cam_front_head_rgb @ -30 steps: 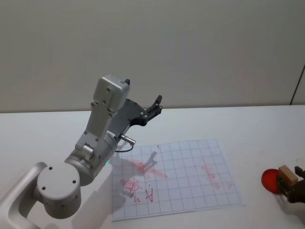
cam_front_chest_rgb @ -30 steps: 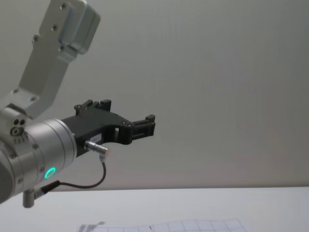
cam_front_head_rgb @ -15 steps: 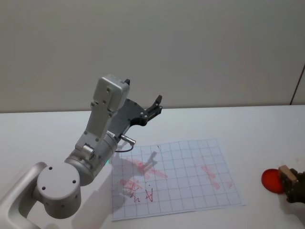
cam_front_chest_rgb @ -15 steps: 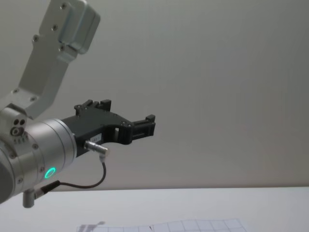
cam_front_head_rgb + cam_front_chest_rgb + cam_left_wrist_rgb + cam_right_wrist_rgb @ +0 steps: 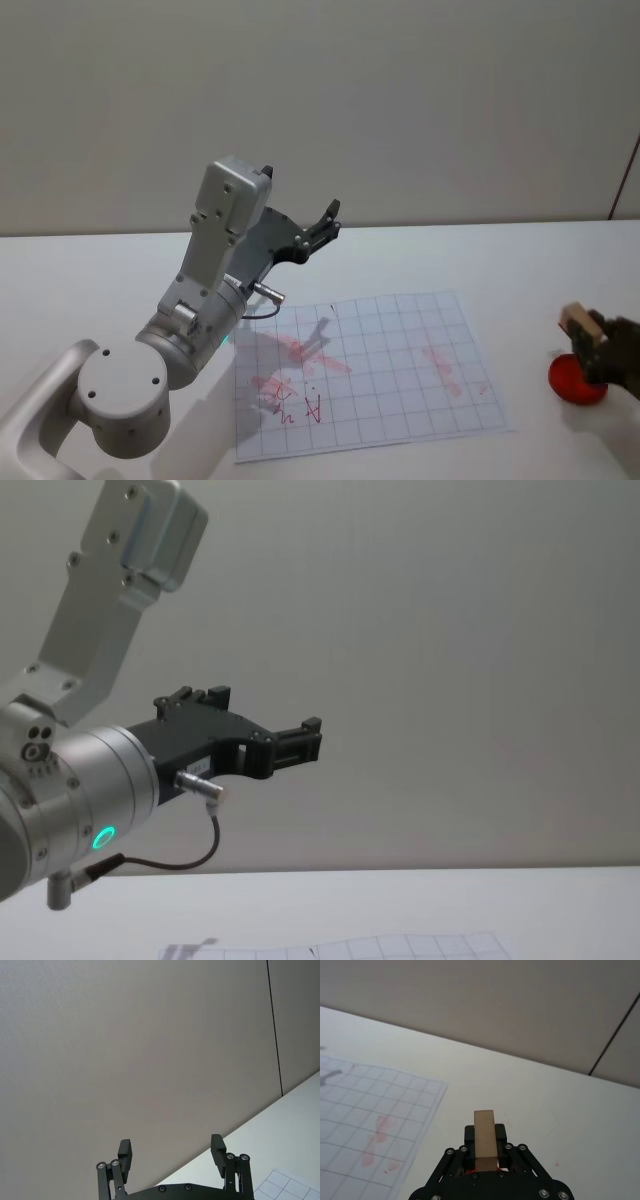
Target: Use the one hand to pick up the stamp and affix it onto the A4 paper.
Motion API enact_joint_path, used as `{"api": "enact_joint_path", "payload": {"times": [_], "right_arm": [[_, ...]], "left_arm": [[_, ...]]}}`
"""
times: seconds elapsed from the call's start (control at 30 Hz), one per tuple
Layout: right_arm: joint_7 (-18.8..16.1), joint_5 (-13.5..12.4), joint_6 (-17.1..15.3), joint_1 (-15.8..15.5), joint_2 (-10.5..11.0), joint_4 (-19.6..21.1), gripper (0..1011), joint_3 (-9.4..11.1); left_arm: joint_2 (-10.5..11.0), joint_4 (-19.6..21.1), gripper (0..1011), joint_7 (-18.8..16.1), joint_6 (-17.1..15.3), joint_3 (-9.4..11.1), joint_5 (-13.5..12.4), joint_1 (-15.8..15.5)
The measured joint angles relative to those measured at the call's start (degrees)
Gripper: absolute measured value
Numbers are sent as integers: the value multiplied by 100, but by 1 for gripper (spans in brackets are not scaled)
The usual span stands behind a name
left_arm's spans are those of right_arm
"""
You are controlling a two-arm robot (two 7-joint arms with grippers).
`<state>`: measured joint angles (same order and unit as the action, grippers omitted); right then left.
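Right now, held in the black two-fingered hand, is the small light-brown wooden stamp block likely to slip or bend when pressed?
The small light-brown wooden stamp looks like a solid block, so probably stiff and light. Its flat sides sit clamped in the black right hand, so slipping seems unlikely. One end sticks out past the fingers, so it might pivot.

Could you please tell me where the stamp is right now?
The stamp is at the head view's far right, clamped in the right gripper by the red pad, off the A4 paper's right edge.
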<state>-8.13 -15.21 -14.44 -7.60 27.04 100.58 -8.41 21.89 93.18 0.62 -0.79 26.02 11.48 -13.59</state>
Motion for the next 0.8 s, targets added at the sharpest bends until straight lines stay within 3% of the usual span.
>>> {"api": "enact_joint_path", "payload": {"times": [0.43, 0.8], "right_arm": [[-782, -32, 216, 465, -318, 8, 219, -212], [-1590, 67, 214, 848, -670, -305, 219, -518]], "left_arm": [[0, 0, 1001, 0, 0, 0, 0, 0], [0, 0, 1001, 0, 0, 0, 0, 0]]}}
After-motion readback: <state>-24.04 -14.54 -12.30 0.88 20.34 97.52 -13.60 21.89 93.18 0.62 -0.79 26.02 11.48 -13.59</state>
